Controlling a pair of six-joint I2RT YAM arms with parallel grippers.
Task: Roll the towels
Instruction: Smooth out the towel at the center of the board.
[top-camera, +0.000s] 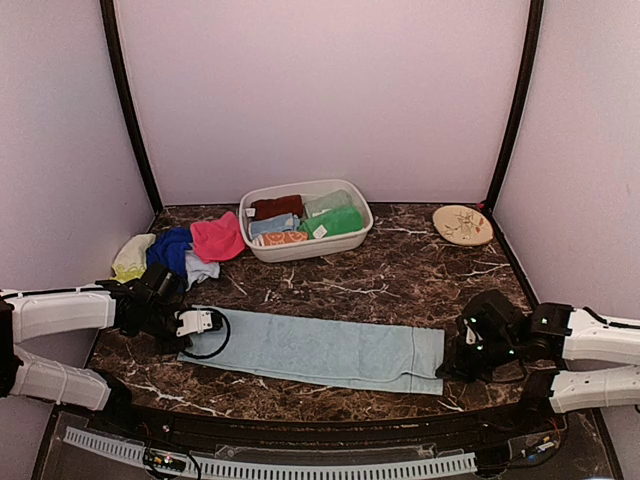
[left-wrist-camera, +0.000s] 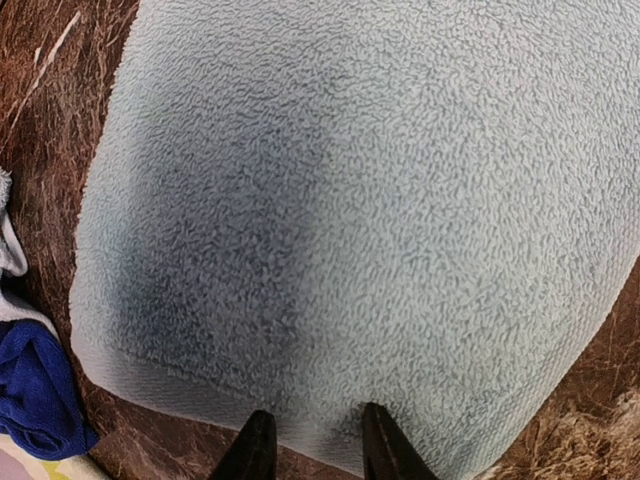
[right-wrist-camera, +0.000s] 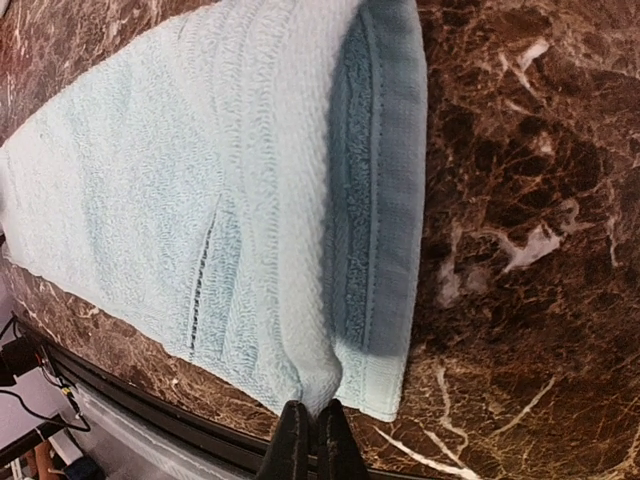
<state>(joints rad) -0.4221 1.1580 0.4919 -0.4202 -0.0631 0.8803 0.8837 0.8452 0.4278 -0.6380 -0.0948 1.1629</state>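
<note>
A long pale blue towel (top-camera: 315, 348) lies flat across the front of the dark marble table. My left gripper (top-camera: 203, 322) is at its left end. In the left wrist view the towel (left-wrist-camera: 380, 200) fills the frame, and my left gripper (left-wrist-camera: 318, 440) is open, its fingertips (left-wrist-camera: 385, 445) resting at the towel's near hem. My right gripper (top-camera: 450, 365) is at the towel's right end. In the right wrist view my right gripper (right-wrist-camera: 312, 418) is shut on a pinched-up fold of the towel (right-wrist-camera: 200, 200) near its front corner.
A pile of towels sits at the back left: pink (top-camera: 217, 238), royal blue (top-camera: 170, 248) and pale yellow-green (top-camera: 132, 255). The royal blue one also shows in the left wrist view (left-wrist-camera: 35, 390). A white oval tub (top-camera: 345, 240) holds several folded towels. A tan patterned plate (top-camera: 463, 224) lies at the back right.
</note>
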